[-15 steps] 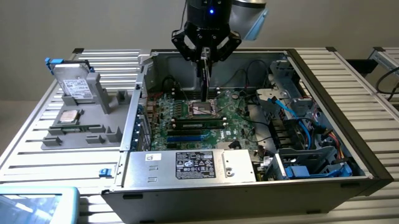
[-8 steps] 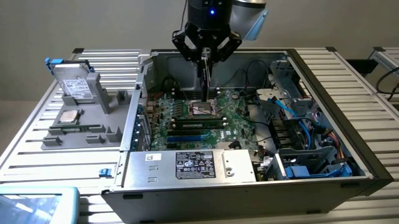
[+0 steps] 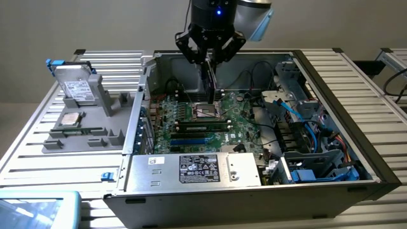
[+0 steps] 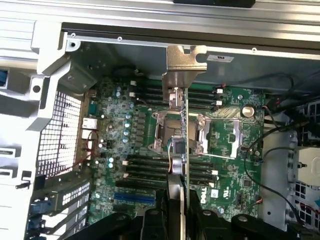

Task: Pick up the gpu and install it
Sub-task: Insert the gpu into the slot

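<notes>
The gpu (image 3: 208, 82) hangs on edge from my gripper (image 3: 210, 56), above the motherboard (image 3: 190, 119) inside the open computer case (image 3: 330, 90). In the wrist view the gpu (image 4: 183, 131) is a thin edge-on card with its silver metal bracket (image 4: 186, 65) at the far end. It runs over the processor socket (image 4: 162, 131). My gripper (image 4: 176, 212) is shut on the card's near end, with a black finger on each side. The card's lower edge stands a little above the board, clear of any slot.
A grey holder (image 3: 95, 138) on the exterior view's left carries an upright silver hard drive (image 3: 77, 88) and a flat processor chip (image 3: 68, 119). The power supply (image 3: 190, 169) fills the case front. Cables and blue drive bays (image 3: 305, 138) crowd the right side. A blue-rimmed object (image 3: 38, 205) lies at the bottom left.
</notes>
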You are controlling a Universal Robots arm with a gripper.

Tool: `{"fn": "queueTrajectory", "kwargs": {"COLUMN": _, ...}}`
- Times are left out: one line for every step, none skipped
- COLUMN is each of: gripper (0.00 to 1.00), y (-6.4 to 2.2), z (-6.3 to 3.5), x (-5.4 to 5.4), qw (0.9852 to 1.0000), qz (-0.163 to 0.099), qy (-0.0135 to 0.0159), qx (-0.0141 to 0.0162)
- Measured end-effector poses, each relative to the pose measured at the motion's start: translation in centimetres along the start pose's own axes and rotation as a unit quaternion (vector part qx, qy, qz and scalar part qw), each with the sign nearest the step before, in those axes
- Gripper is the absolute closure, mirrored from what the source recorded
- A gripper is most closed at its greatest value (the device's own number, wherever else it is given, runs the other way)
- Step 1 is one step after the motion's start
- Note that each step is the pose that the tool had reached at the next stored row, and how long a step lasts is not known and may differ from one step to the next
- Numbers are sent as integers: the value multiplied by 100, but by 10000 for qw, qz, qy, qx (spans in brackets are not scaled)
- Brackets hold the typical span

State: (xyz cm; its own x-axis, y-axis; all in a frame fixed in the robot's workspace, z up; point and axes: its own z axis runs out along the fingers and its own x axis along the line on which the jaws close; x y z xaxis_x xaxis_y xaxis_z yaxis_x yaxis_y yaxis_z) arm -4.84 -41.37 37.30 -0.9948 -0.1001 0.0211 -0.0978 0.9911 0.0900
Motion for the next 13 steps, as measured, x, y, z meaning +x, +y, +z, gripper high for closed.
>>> {"fn": "queueTrajectory", "kwargs": {"gripper": 72, "y": 0, "z": 1, "x": 0, "qw": 10000, "qz": -89, "qy": 8, "qx": 0}}
{"fn": "queueTrajectory", "kwargs": {"gripper": 72, "y": 0, "z": 2, "x": 0, "qw": 9998, "qz": -182, "qy": 16, "qx": 0}}
{"fn": "queueTrajectory", "kwargs": {"gripper": 72, "y": 0, "z": 3, "x": 0, "qw": 9996, "qz": -271, "qy": 24, "qx": 0}}
{"fn": "queueTrajectory", "kwargs": {"gripper": 72, "y": 0, "z": 4, "x": 0, "qw": 9993, "qz": -361, "qy": 32, "qx": 1}}
{"fn": "queueTrajectory", "kwargs": {"gripper": 72, "y": -1, "z": 4, "x": 0, "qw": 9990, "qz": -450, "qy": 40, "qx": 3}}
{"fn": "queueTrajectory", "kwargs": {"gripper": 72, "y": -1, "z": 4, "x": 0, "qw": 9985, "qz": -540, "qy": 48, "qx": 6}}
{"fn": "queueTrajectory", "kwargs": {"gripper": 72, "y": -1, "z": 4, "x": 0, "qw": 9980, "qz": -632, "qy": 57, "qx": 8}}
{"fn": "queueTrajectory", "kwargs": {"gripper": 72, "y": -1, "z": 5, "x": 0, "qw": 9974, "qz": -721, "qy": 65, "qx": 9}}
{"fn": "queueTrajectory", "kwargs": {"gripper": 72, "y": -1, "z": 5, "x": 0, "qw": 9967, "qz": -811, "qy": 73, "qx": 11}}
{"fn": "queueTrajectory", "kwargs": {"gripper": 72, "y": 0, "z": 5, "x": 0, "qw": 9959, "qz": -905, "qy": 82, "qx": 13}}
{"fn": "queueTrajectory", "kwargs": {"gripper": 72, "y": 0, "z": 5, "x": 0, "qw": 9950, "qz": -994, "qy": 90, "qx": 15}}
{"fn": "queueTrajectory", "kwargs": {"gripper": 72, "y": -1, "z": 5, "x": 0, "qw": 9940, "qz": -1086, "qy": 98, "qx": 17}}
{"fn": "queueTrajectory", "kwargs": {"gripper": 72, "y": 0, "z": 5, "x": 0, "qw": 9930, "qz": -1175, "qy": 106, "qx": 19}}
